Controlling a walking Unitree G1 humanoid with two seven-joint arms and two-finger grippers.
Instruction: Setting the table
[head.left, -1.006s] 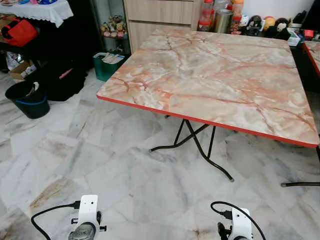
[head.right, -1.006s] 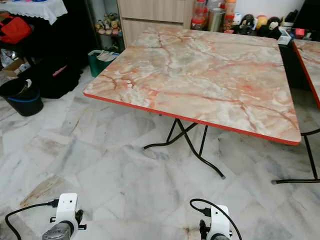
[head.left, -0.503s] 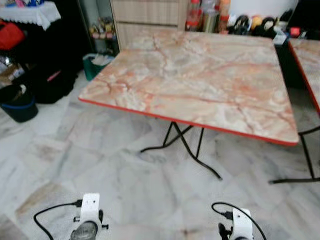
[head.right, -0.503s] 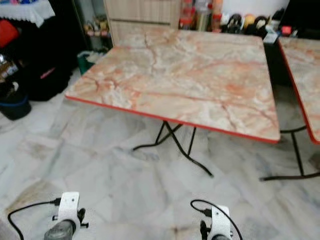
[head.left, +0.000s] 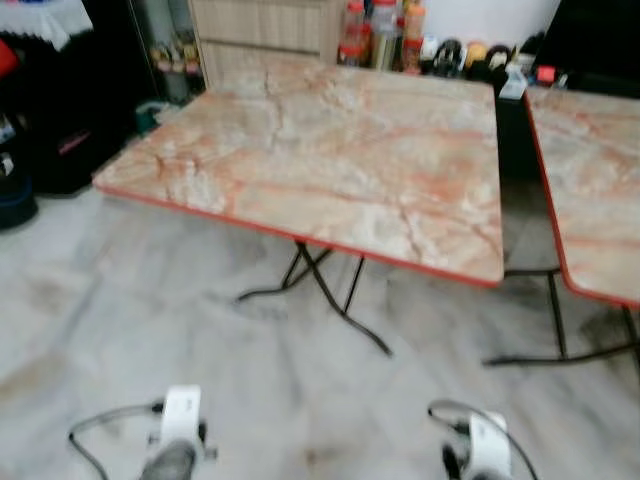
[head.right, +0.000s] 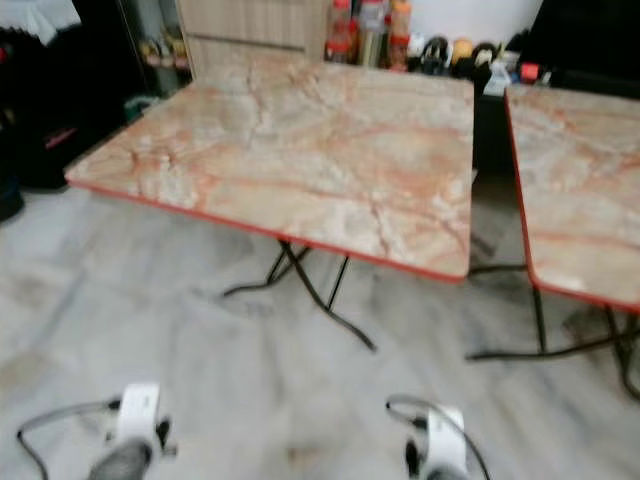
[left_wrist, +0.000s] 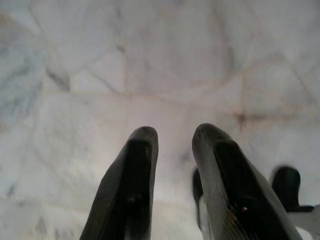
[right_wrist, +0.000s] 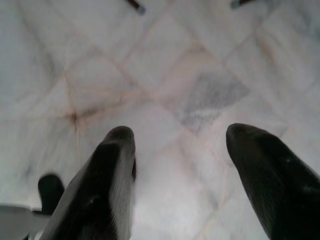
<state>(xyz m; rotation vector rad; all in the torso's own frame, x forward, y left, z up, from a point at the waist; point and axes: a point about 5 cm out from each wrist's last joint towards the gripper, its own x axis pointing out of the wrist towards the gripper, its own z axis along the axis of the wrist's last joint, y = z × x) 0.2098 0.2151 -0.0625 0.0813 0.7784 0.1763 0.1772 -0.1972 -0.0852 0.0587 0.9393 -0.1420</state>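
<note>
Table (head.left: 330, 160): marble-patterned top with red edge, on black folding legs, standing on the pale tiled floor (head.left: 120, 330). Second table (head.left: 590, 170) just beside it. Bottles (head.left: 385, 20) and cabinet (head.left: 265, 25) behind it. Left gripper (left_wrist: 172, 137) hangs over floor short of the table, fingers slightly parted, empty. Right gripper (right_wrist: 177, 135) likewise, fingers spread wide.

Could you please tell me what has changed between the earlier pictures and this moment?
The whole robot turned: the view has swung toward the robot's right and gone blurrier, so the marble-topped table sits further left in frame and more of a second table shows. Nothing was taken hold of or let go. Both hands stay low over the floor, left hand and right hand empty and open.
</note>
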